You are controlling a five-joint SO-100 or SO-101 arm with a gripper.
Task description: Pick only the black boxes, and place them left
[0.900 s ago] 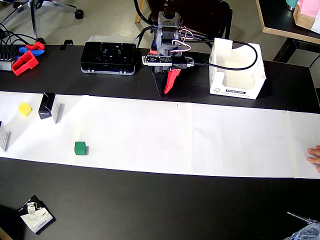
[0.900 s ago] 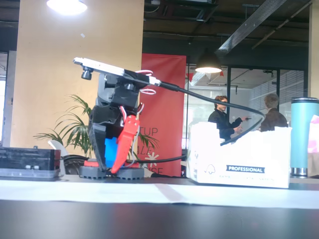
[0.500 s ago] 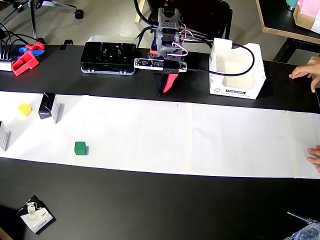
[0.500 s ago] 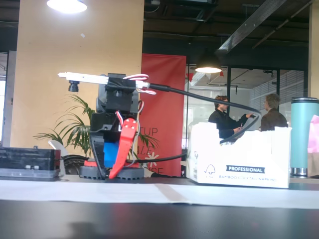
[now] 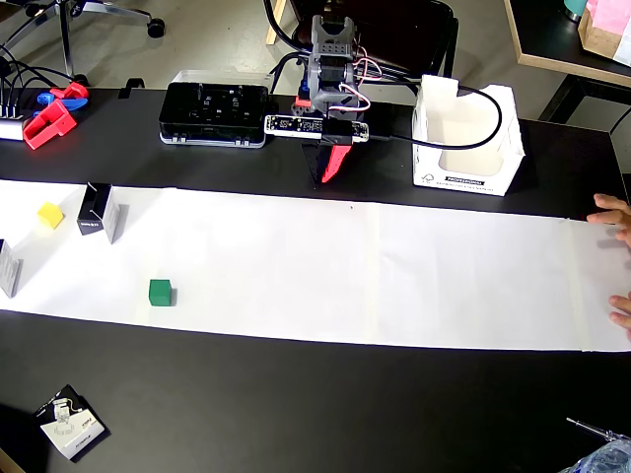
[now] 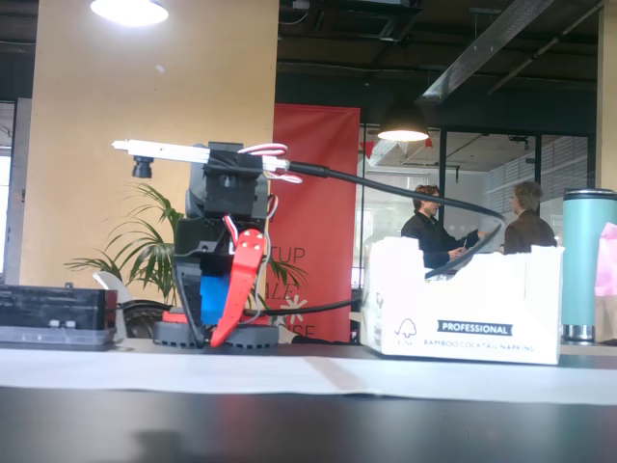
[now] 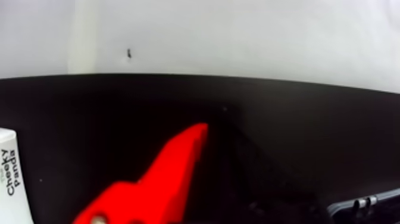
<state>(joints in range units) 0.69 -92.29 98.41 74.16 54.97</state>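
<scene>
1. My hand point(image 5: 328, 175) is folded back at my base, tip pointing down at the bare black desk point(image 5: 296, 404) just behind the white paper strip point(image 5: 394, 276). Fingers together, nothing held; the wrist view shows one red finger point(image 7: 161, 179) with only desk under it.
2. Judgement: I'm parked clear so the strip is open; no pick has started.
3. One black box point(image 5: 98, 212) stands upright on the paper strip, far toward the left end in the overhead view, well apart from my hand. Just left of it sits a yellow cube point(image 5: 49, 215). A second carton point(image 5: 8, 268) is cut off at the left frame edge.
4. A green cube point(image 5: 160, 292) lies on the strip, below and right of the black box; not mine to take.
5. Someone's fingers point(image 5: 611, 209) rest on the strip's right end, likely feeding or holding the paper.
6. Behind the strip: flat black device point(image 5: 215, 113) left of my base, white napkin box point(image 5: 463, 138) to its right.
7. Room in the fixed view: beige wall, red banner point(image 6: 318, 212), plant, two people behind glass, overhead lamps.
</scene>
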